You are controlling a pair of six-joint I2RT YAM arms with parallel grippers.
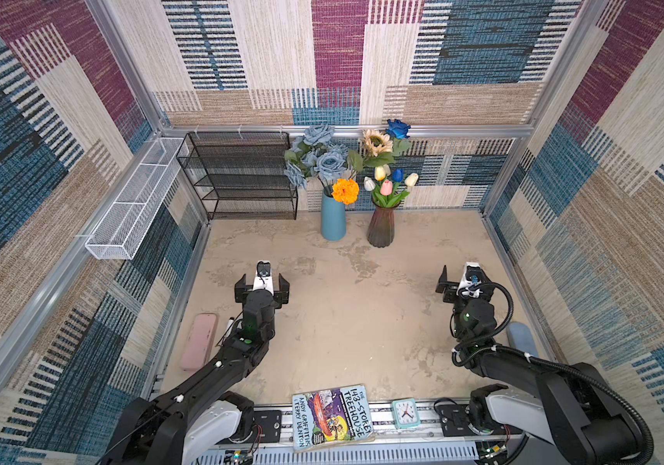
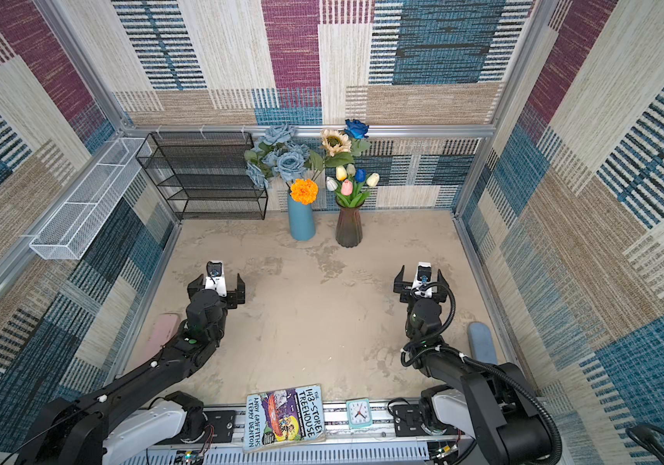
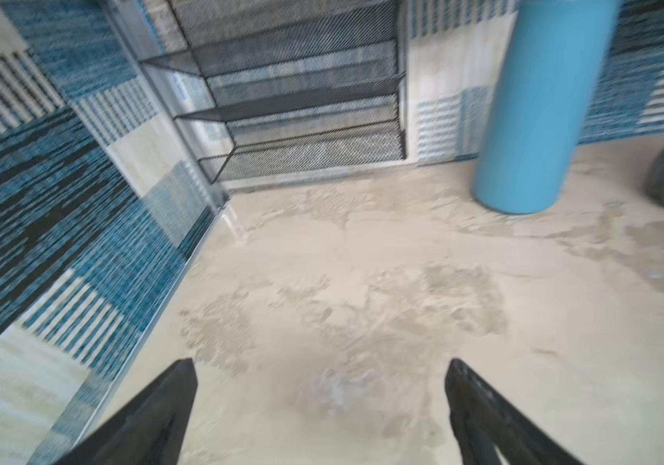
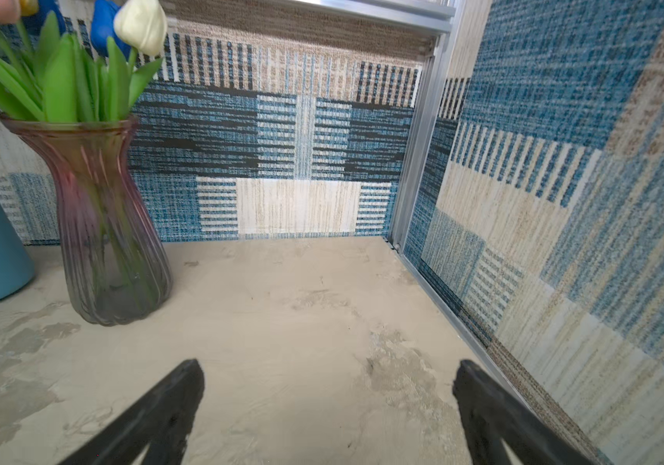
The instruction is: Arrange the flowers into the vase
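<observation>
In both top views a blue vase [image 1: 333, 219] [image 2: 301, 219] at the back wall holds a dusty-blue rose bunch [image 1: 318, 157], an orange marigold [image 1: 345, 191], a cream sunflower [image 1: 376, 143] and a deep-blue rose [image 1: 398, 129]. Beside it, a ribbed purple glass vase [image 1: 380, 227] [image 4: 109, 225] holds small tulips [image 1: 388, 183] [image 4: 81, 60]. My left gripper [image 1: 262, 280] [image 3: 320, 370] is open and empty, over bare table well in front of the blue vase [image 3: 539, 104]. My right gripper [image 1: 467, 277] [image 4: 328, 370] is open and empty near the right wall.
A black mesh shelf [image 1: 242, 173] stands in the back left corner. A white wire basket [image 1: 133, 201] hangs on the left wall. A pink case [image 1: 199, 341] lies by the left arm, a grey-blue case [image 1: 521, 340] by the right. A book [image 1: 332, 416] and clock [image 1: 405, 412] sit at the front edge.
</observation>
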